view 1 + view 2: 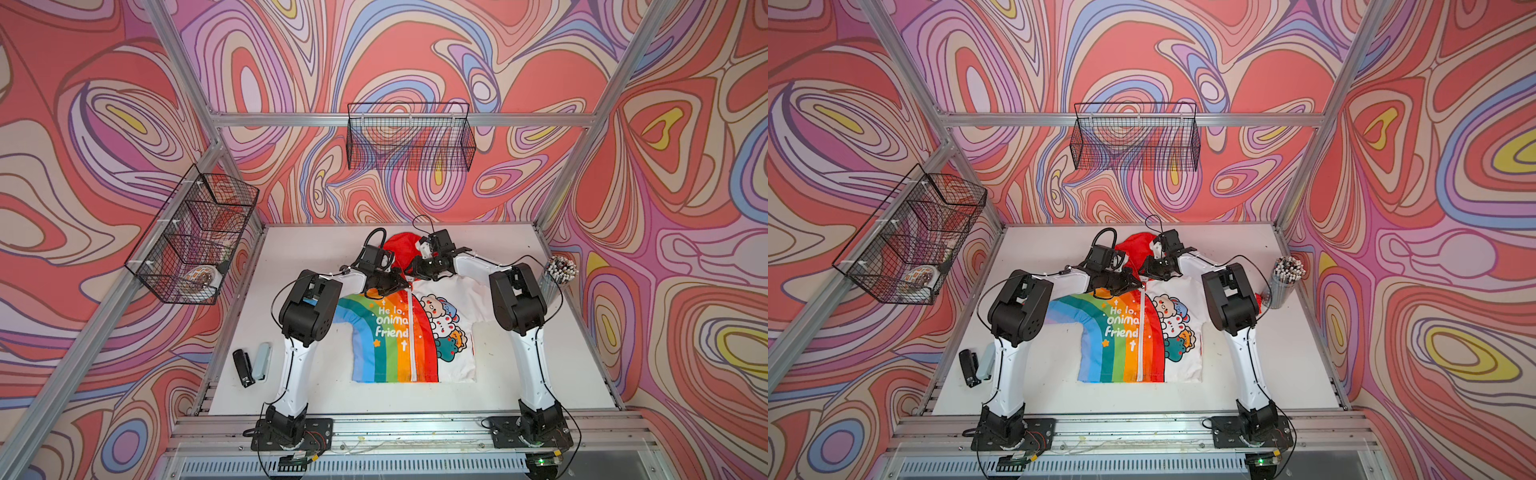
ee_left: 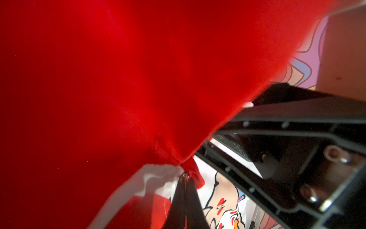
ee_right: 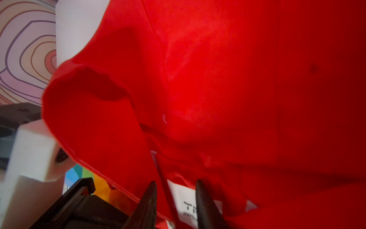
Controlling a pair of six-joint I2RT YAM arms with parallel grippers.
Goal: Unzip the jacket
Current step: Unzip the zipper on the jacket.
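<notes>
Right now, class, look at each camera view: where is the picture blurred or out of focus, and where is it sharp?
Left wrist view: red hood close to the lens, a soft blur; cartoon print sharper. Right wrist view: hood soft too, white label fairly crisp. In both top views: evenly lit, jacket sharp, its lettering readable.

**Robot test cell, lab-type rig**

A bare aluminium frame (image 1: 291, 119) boxes the space. The walls (image 1: 415, 50) behind it are printed swirl panels, not room walls. A white table (image 1: 519, 353) sits inside. The left arm (image 1: 297, 365) and right arm (image 1: 530, 365) are bolted to a metal rail (image 1: 415, 424) at its front edge. Cables run loose, and a small board (image 1: 540, 460) with a green light sits below the rail. Wire baskets hang off the frame, a back basket (image 1: 409, 137) and a side basket (image 1: 195, 237). Props on the table: a jacket (image 1: 395, 332) and a pen cup (image 1: 557, 274).
</notes>
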